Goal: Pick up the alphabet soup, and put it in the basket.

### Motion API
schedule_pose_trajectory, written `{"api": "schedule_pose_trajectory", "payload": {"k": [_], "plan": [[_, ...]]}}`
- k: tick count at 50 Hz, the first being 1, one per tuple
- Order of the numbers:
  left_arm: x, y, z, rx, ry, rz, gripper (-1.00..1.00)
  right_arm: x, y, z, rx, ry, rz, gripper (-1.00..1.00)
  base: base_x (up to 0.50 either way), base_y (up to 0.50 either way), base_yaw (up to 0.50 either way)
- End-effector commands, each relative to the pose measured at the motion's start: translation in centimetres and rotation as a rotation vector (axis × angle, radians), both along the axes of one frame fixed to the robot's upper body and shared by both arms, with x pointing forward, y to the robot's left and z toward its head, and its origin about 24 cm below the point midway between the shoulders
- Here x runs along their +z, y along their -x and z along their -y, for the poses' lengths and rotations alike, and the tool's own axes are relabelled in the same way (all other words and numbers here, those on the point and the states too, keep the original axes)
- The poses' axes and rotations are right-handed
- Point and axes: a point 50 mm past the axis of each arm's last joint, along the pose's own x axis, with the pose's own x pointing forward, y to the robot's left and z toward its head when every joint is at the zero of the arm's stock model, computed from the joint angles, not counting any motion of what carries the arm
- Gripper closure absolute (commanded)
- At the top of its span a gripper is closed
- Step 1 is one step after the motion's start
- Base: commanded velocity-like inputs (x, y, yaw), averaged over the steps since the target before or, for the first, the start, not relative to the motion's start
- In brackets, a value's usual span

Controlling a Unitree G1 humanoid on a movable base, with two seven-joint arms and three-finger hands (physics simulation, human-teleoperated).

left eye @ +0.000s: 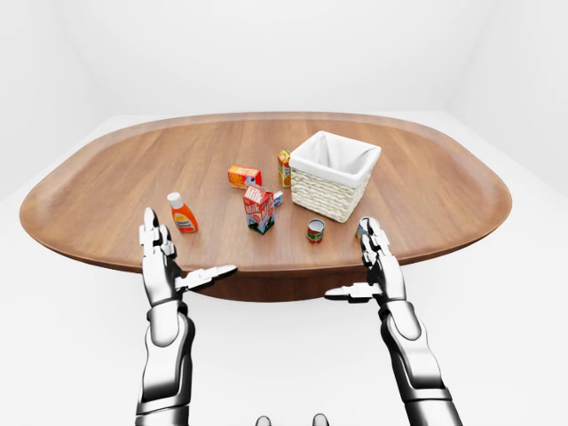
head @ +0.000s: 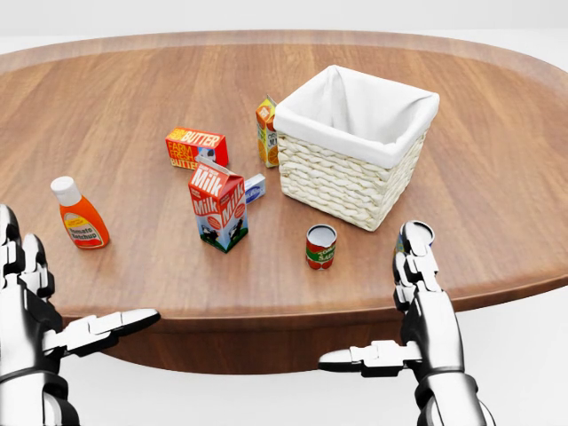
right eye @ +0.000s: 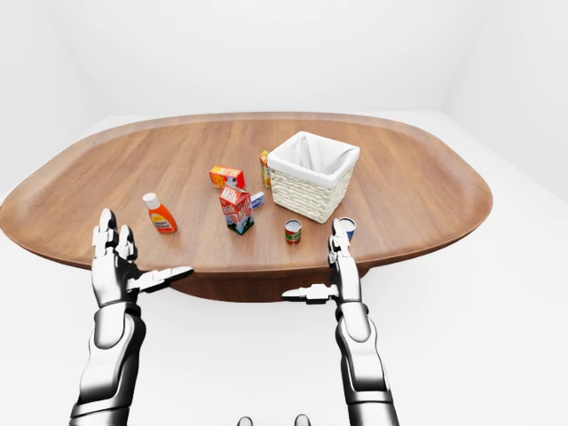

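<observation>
Two small cans stand on the wooden table (head: 133, 98). A red one with a green band (head: 320, 246) sits below the white-lined wicker basket (head: 355, 146). A second can with a blue label (right eye: 348, 227) stands right behind my right hand's fingertips (head: 414, 241), mostly hidden; I cannot read either label. My right hand (head: 382, 306) hovers open at the table's near edge, thumb pointing left, just right of the red can. My left hand (head: 62, 297) is open at the bottom left, below the ketchup bottle, holding nothing.
A milk carton (head: 218, 205) stands left of the red can, with a small blue box (head: 256, 186) behind it. A butter box (head: 196, 147) and an orange juice carton (head: 266, 131) sit left of the basket. A ketchup bottle (head: 78, 213) stands at the far left.
</observation>
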Motion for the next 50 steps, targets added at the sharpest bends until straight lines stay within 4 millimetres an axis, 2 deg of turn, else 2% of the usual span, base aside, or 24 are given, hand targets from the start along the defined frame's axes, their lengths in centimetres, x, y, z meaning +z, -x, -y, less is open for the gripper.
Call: {"api": "schedule_pose_trajectory", "payload": {"k": [1, 2, 3, 13, 25, 28, 50], "plan": [[0.5, 0.2, -0.8, 0.051, 0.02, 0.026, -1.0, 0.0, 0.0, 0.0, 0.0, 0.003, -0.001, -1.0, 0.0, 0.0, 0.0], [0.5, 0.2, -0.8, 0.051, 0.02, 0.026, -1.0, 0.0, 0.0, 0.0, 0.0, 0.003, -0.001, -1.0, 0.0, 0.0, 0.0], [0.6, 0.3, -1.6, 0.095, 0.057, 0.036, -1.0, 0.0, 0.0, -0.1, 0.005, 0.002, 0.006, -1.0, 0.0, 0.0, 0.0], [1.5, 1.1, -2.5, 0.166, 0.071, 0.082, -1.0, -0.1, -0.1, 0.1, -0.007, -0.002, 0.0, -1.0, 0.0, 0.0, 0.0], [1.6, 1.3, -3.5, 0.217, 0.102, 0.091, -1.0, -0.2, -0.1, 0.2, -0.008, -0.004, 0.0, -1.0, 0.0, 0.0, 0.0], [1.4, 1.3, -4.6, 0.263, 0.132, 0.087, -1.0, -0.1, -0.1, 0.2, -0.01, -0.005, -0.002, -1.0, 0.0, 0.0, 0.0], [1.1, 1.6, -7.0, 0.363, 0.139, 0.07, -1.0, -0.1, -0.1, 0.2, -0.016, -0.007, -0.005, -1.0, 0.0, 0.0, 0.0]]}}
